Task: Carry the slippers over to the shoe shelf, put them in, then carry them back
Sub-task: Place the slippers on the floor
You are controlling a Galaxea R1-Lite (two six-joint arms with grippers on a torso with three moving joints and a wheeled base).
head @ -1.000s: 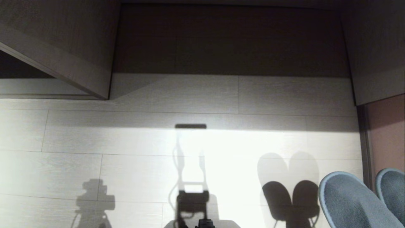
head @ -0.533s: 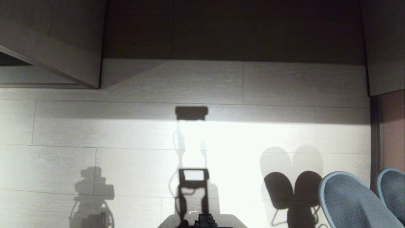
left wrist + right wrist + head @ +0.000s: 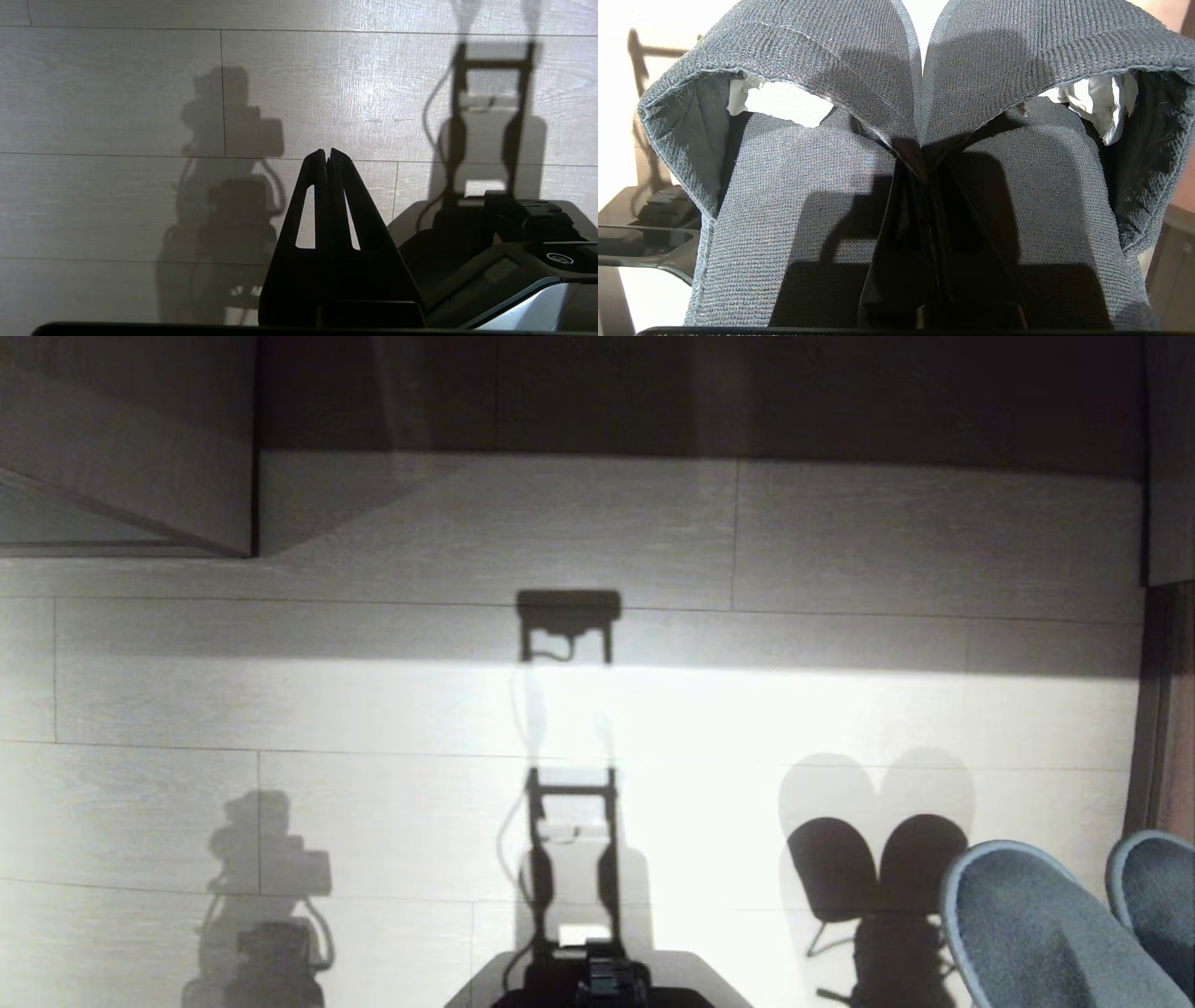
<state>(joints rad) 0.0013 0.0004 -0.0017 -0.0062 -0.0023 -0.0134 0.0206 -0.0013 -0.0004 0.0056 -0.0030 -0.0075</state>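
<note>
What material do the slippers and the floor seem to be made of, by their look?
The slippers, pinched together in the right gripper: apparently a woven or knitted fabric, matte slate blue; a fine ribbed weave and frayed threads along the edges show. White crumpled stuffing, probably paper, sits in the toes. The floor: pale planks with wood grain and a slight sheen; whether real wood or laminate, I cannot tell.

Slippers (image 3: 1027,933) right, above floor (image 3: 373,709)

Slate-blue knit slippers (image 3: 920,93), pale wood-grain floor (image 3: 373,709), black end effector (image 3: 328,161)
</note>
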